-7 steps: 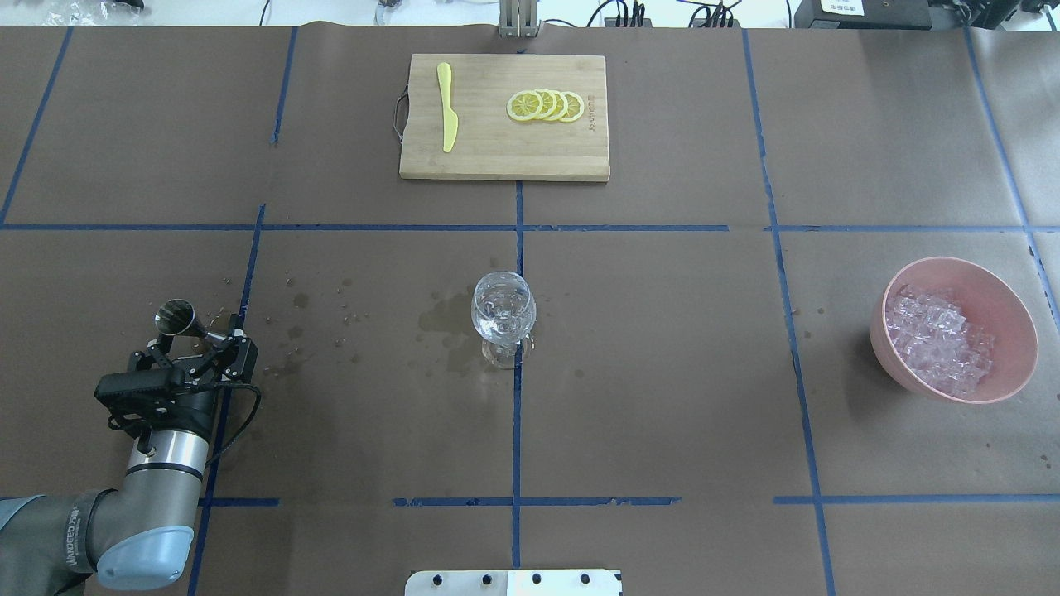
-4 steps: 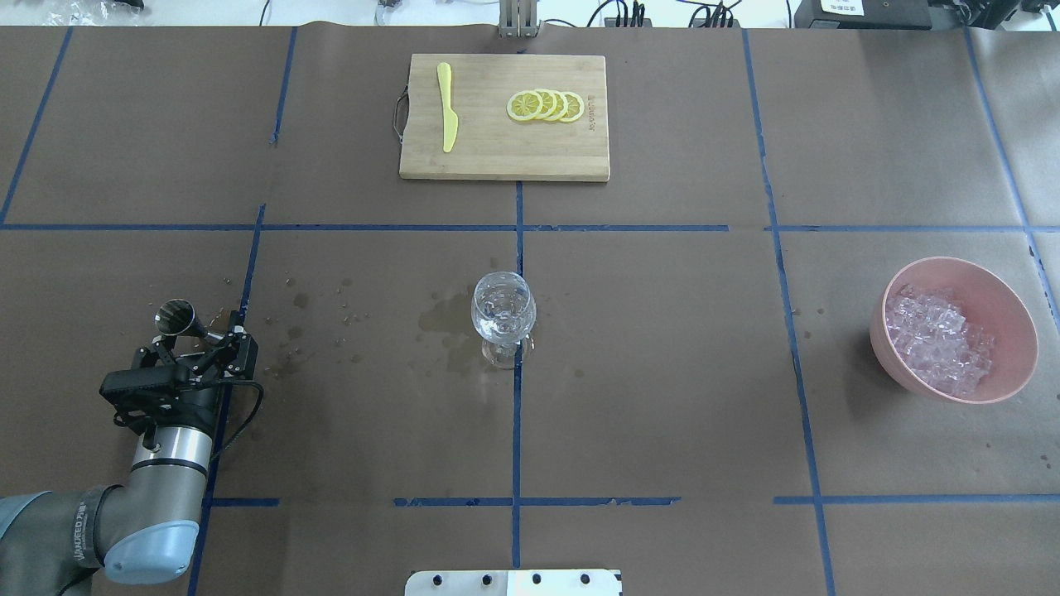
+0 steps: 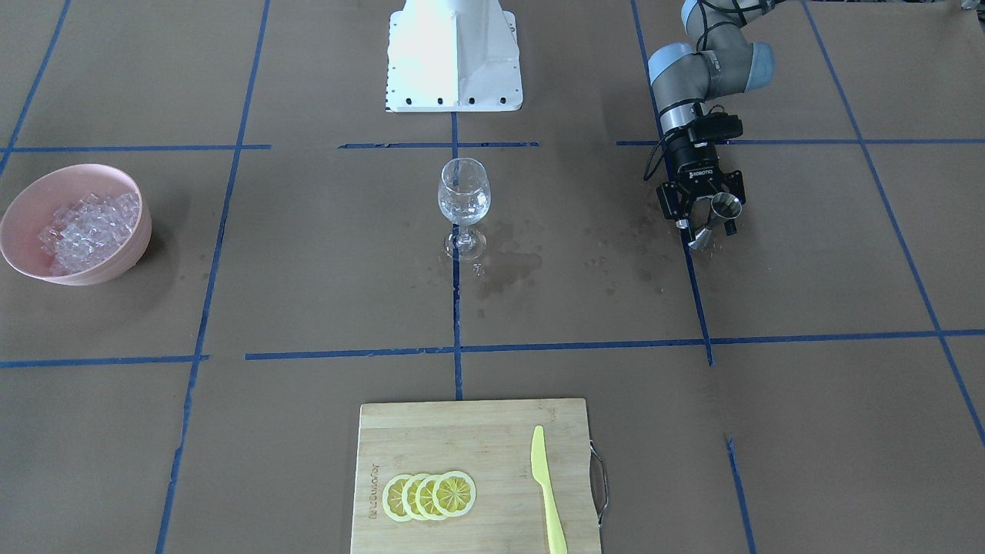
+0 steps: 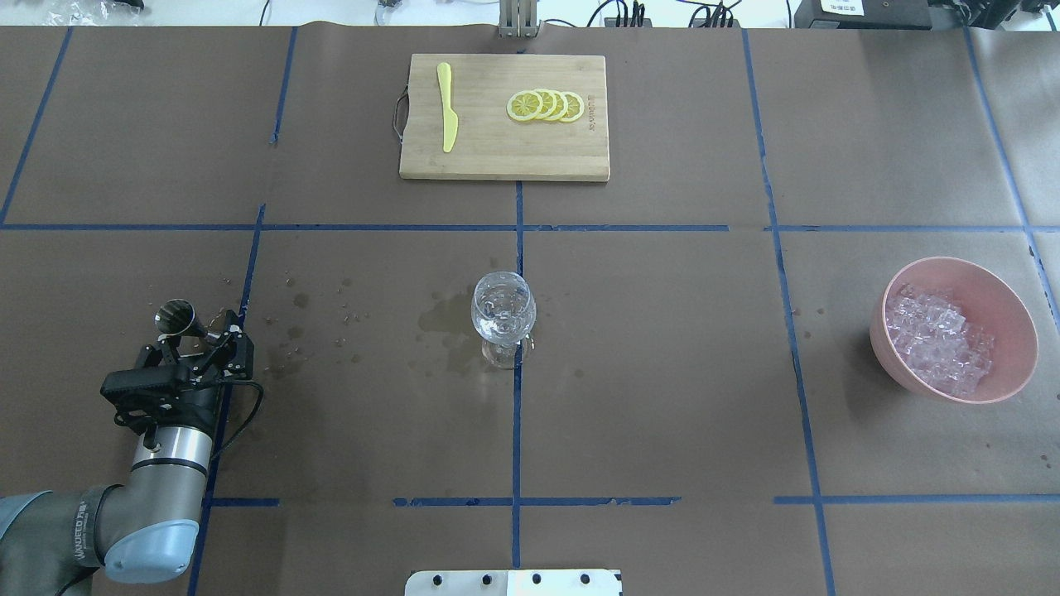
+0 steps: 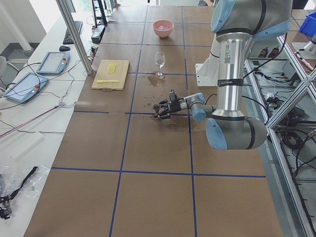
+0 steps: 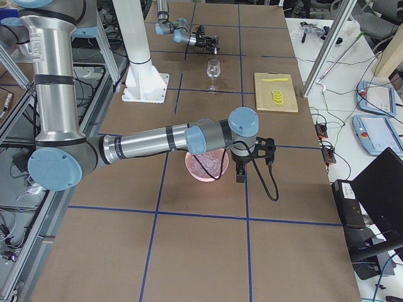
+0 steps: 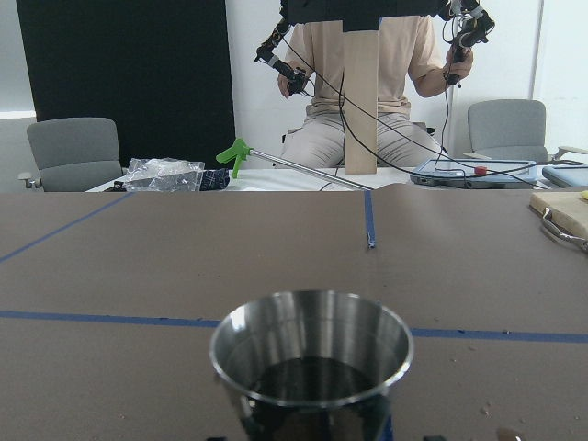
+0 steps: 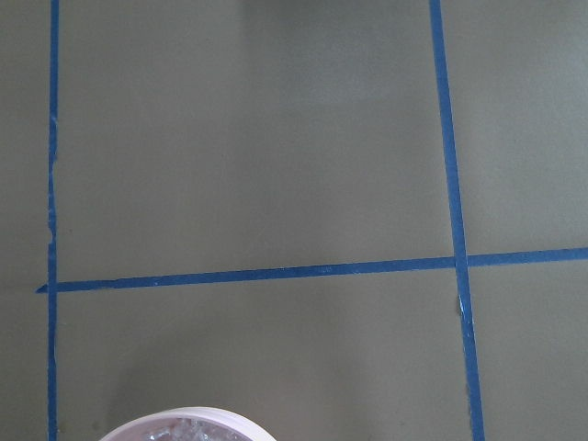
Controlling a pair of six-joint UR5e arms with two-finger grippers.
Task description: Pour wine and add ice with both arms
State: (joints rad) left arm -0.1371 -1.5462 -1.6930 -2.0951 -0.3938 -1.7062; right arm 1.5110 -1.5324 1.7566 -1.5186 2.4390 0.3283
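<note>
My left gripper (image 4: 203,334) is closing around the waist of a metal jigger (image 4: 176,316) that stands upright on the table's left side; it also shows in the front view (image 3: 712,223). The jigger's cup (image 7: 312,354) looks dark inside. The wine glass (image 4: 503,310) stands upright at the table's middle with something clear in it. The ice (image 4: 936,339) fills a pink bowl (image 4: 1014,310) at the right. My right gripper (image 6: 240,171) hangs just beside the bowl (image 6: 206,167); it is open. Its wrist view shows only the bowl's rim (image 8: 184,418).
A wooden cutting board (image 4: 497,153) at the far middle carries lemon slices (image 4: 545,106) and a yellow knife (image 4: 447,108). Wet stains (image 4: 447,319) lie left of the glass. The white base block (image 3: 454,54) sits at the robot's side. A seated person (image 7: 363,83) is beyond the table.
The left arm's wrist and elbow have shifted slightly away from the robot and to the right. The jigger has stayed between the gripper's fingers at nearly the same spot. Nothing else has moved.
</note>
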